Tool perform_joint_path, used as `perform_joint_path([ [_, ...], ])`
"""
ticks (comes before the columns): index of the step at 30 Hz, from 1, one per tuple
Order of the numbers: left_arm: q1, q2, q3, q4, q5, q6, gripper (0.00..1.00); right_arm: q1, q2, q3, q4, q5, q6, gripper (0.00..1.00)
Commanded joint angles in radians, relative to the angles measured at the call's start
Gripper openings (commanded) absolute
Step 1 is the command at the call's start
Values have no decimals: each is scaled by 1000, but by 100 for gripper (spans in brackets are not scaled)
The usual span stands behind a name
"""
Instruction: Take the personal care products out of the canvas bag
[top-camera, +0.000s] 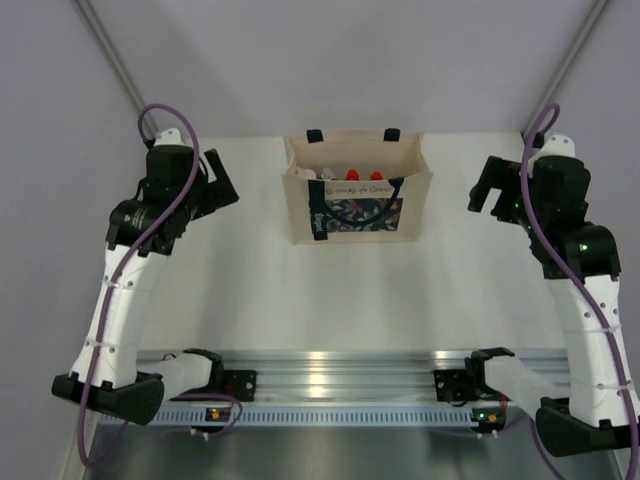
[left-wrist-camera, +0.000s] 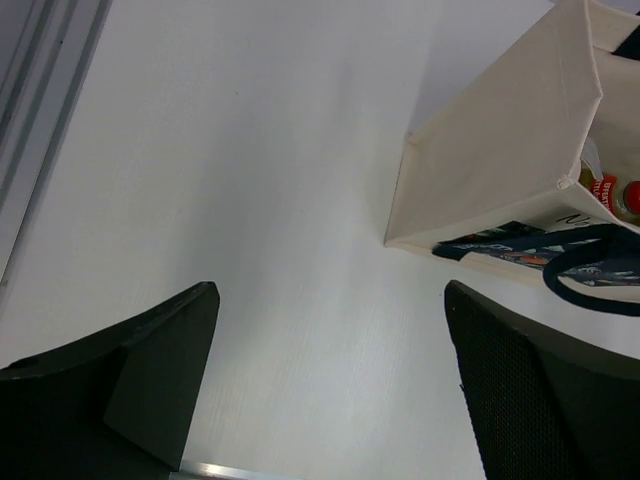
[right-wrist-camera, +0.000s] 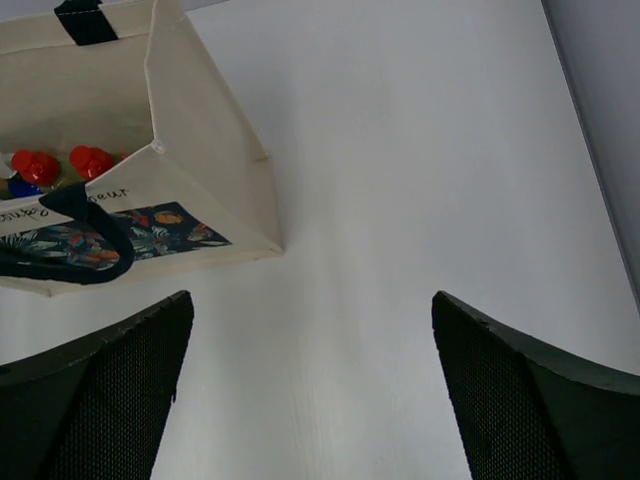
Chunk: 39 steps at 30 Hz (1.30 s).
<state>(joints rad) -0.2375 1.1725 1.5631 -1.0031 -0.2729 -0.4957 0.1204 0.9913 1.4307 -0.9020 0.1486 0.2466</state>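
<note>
I see left gripper (left-wrist-camera: 330, 300) and right gripper (right-wrist-camera: 312, 300) spread, empty; reaching in could catch the handle (right-wrist-camera: 115, 240) and tip the bag (top-camera: 345, 188).

The bench (top-camera: 330, 290) was a plain white top under soft, even light. Beyond its far edge rose a pale grey wall (top-camera: 350, 60). A thin grey strut (top-camera: 106, 50) slanted up and outward from the far left corner, and a second strut (top-camera: 580, 45) did the same from the far right corner. Along the near edge ran a ribbed aluminium rail (top-camera: 340, 365) with a bright glare at its middle, and below it lay a darker grey strip (top-camera: 330, 452).
</note>
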Motion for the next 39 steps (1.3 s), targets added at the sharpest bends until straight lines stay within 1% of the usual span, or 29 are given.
perform_joint_path([
  [1,0,-7,58,17,11,3,99,2,0,42,-12,26,13,100],
  [5,0,32,92,18,89,-46,99,1,1,37,-14,28,19,99],
  [6,0,47,106,21,140,-84,99,2,3,34,-14,25,20,99],
  [8,0,94,118,20,187,-134,99,2,4,27,-12,-3,29,99],
  [10,0,134,127,21,242,-240,99,2,9,13,-14,-15,52,99],
  [11,0,148,129,20,259,-330,99,1,10,7,-14,-24,57,99],
  [12,-2,159,129,26,315,-380,99,1,12,4,-14,-30,62,99],
  [14,-25,197,133,40,334,-496,99,1,12,-7,-14,-50,75,99],
  [15,-48,211,143,66,301,-518,99,2,7,-10,-14,-56,79,99],
  [16,-115,246,158,73,255,-524,99,2,7,-13,-14,-66,82,100],
  [17,-144,271,219,72,209,-523,99,1,3,-18,-14,-69,83,99],
  [19,-189,324,267,69,166,-538,99,2,-9,-29,-14,-76,86,99],
  [21,-198,331,250,70,127,-605,99,2,-23,-39,-15,-83,89,100],
  [22,-204,335,236,70,68,-619,99,2,-28,-49,-15,-90,92,99],
  [25,-206,349,210,70,14,-656,96,1,-45,-67,-15,-110,100,99],
  [26,-204,354,204,70,5,-685,94,1,-51,-72,-15,-115,102,99],
  [27,-204,363,198,72,5,-698,88,2,-54,-79,-15,-121,105,99],
  [28,-206,371,196,72,9,-713,85,1,-57,-82,-15,-126,103,100],
  [30,-206,394,192,73,32,-728,82,1,-60,-90,-15,-135,108,99],
  [33,-207,430,183,73,75,-764,81,1,-54,-93,-14,-142,114,99],
  [36,-223,450,183,73,84,-787,80,2,-52,-95,-14,-144,117,100],
  [38,-230,452,178,75,68,-800,75,2,-54,-96,-14,-142,115,100],
  [39,-238,452,175,77,45,-804,73,2,-56,-101,-14,-170,112,99],
])
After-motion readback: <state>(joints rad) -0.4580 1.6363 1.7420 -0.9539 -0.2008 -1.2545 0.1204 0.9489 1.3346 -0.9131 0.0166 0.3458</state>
